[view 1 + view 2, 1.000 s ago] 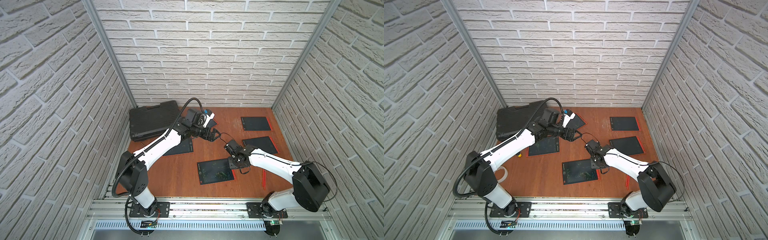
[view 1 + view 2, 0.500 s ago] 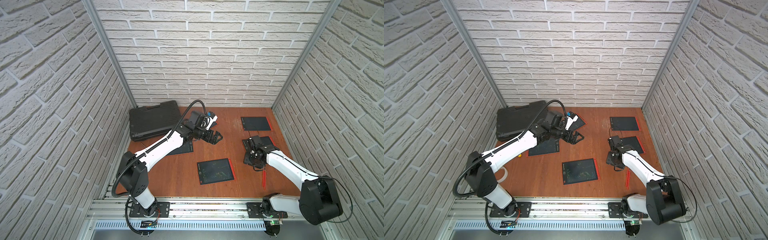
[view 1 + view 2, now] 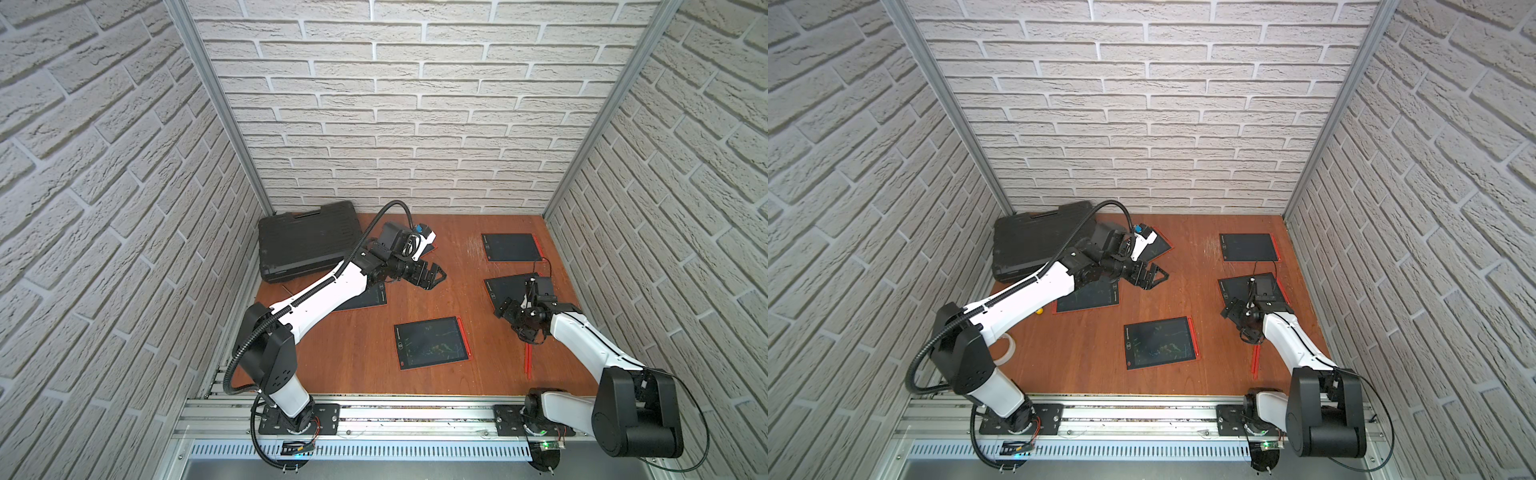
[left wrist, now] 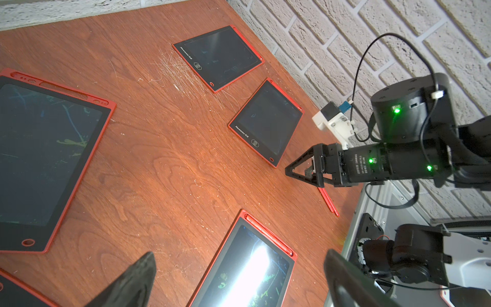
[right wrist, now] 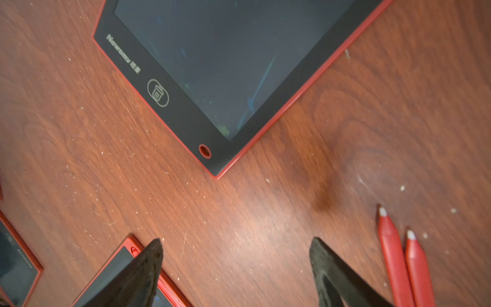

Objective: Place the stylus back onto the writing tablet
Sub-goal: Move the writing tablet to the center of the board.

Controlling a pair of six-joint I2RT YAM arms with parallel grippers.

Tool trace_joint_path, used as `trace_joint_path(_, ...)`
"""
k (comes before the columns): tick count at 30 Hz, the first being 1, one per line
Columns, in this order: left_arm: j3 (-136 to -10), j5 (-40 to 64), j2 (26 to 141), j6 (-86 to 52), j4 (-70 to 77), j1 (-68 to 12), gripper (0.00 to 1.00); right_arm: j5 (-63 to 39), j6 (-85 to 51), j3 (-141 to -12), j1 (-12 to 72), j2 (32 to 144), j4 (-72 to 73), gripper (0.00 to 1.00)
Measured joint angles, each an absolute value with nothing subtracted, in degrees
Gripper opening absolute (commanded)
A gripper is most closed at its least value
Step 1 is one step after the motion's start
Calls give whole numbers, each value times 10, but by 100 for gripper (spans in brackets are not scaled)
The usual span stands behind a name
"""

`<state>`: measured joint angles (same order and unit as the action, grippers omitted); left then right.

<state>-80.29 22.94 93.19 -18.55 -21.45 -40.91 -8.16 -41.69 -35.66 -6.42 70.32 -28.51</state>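
Two red styluses [image 5: 393, 255]: loose on counter [image 5: 239, 207] near tablet [image 5: 225, 66], neither picked up. Right gripper [image 5: 236, 244]: spread wide, empty. Left gripper [image 4: 239, 257]: likewise.

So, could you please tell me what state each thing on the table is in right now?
left tool: open, empty, above the table.
right tool: open, empty.
loose styluses: two, lying flat side by side on the table.
centre tablet: flat, scribbled on, stylus docked in its edge.
nearby tablet: flat, faint marks, no stylus visible.
black case: shut.
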Motion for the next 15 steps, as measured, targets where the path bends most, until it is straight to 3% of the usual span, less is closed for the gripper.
trace_joint_path(15,-803,229,932,-184,-215,-409,98,-140,-483,-313,-156,747,-113,97)
